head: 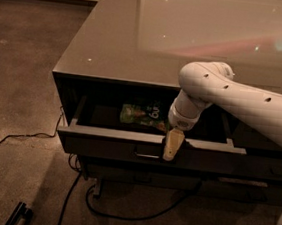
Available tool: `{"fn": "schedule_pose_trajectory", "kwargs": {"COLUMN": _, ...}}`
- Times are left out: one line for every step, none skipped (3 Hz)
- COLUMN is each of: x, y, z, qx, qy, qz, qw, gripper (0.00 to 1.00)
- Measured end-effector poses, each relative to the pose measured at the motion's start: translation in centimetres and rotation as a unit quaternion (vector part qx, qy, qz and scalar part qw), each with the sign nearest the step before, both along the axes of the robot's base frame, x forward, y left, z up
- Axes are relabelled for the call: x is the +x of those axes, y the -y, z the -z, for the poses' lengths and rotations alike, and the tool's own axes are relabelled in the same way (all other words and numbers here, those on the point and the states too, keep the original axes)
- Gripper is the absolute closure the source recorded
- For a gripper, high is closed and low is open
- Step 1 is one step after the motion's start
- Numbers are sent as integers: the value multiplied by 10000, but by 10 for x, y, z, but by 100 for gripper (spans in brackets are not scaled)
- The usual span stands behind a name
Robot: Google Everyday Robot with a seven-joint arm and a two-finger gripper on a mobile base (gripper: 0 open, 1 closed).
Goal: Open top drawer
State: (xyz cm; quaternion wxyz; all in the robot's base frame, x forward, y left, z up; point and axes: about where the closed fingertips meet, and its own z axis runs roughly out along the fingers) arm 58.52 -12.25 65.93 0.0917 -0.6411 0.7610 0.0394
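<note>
The top drawer [102, 146] is a wide dark drawer under the counter top, pulled out partway toward me. Its small rectangular handle [146, 154] sits at the centre of the flat front. A green packet [141, 116] lies inside it. My gripper [171, 147] hangs from the white arm [242, 102] that reaches in from the right. It is at the drawer's front rim, just right of the handle, with one tan finger [173, 143] down over the front.
The glossy brown counter top [138, 44] overhangs the drawer. Lower drawers [139, 177] sit shut below. Black cables [72, 193] trail over the floor at the left and under the cabinet. A dark object [19, 215] lies on the floor at bottom left.
</note>
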Motion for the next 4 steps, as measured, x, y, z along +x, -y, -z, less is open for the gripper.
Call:
{"fn": "schedule_pose_trajectory", "kwargs": {"x": -2, "y": 1, "z": 3, "qx": -23, "qy": -24, "qz": 10, "qw": 10000, "gripper": 0}}
{"fn": "schedule_pose_trajectory", "kwargs": {"x": -8, "y": -2, "z": 3, "qx": 253, "qy": -11, "qz": -195, "qw": 9995, "gripper": 0}}
{"fn": "schedule_pose_trajectory", "kwargs": {"x": -19, "y": 1, "z": 2, "qx": 799, "qy": -31, "qz": -434, "qw": 9959, "gripper": 0}}
{"fn": "schedule_pose_trajectory", "kwargs": {"x": -71, "y": 30, "z": 6, "qx": 1401, "qy": -188, "qz": -529, "qw": 9885, "gripper": 0}}
